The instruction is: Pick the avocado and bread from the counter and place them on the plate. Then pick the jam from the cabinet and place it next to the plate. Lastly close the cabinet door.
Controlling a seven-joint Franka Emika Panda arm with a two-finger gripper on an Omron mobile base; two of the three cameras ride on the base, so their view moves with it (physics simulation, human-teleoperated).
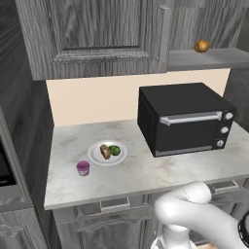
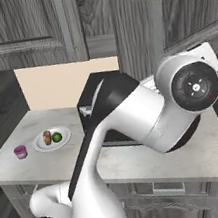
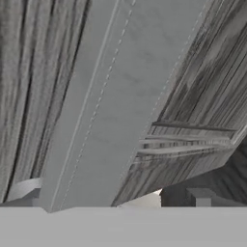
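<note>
The robot's fingers stand spread wide, themselves hidden; just ahead of them rises the cabinet door's grey handle, its upper end cut off.

A broad, flat, pale grey door handle runs diagonally between dark grey wood-grain cabinet panels, close to the camera.
</note>
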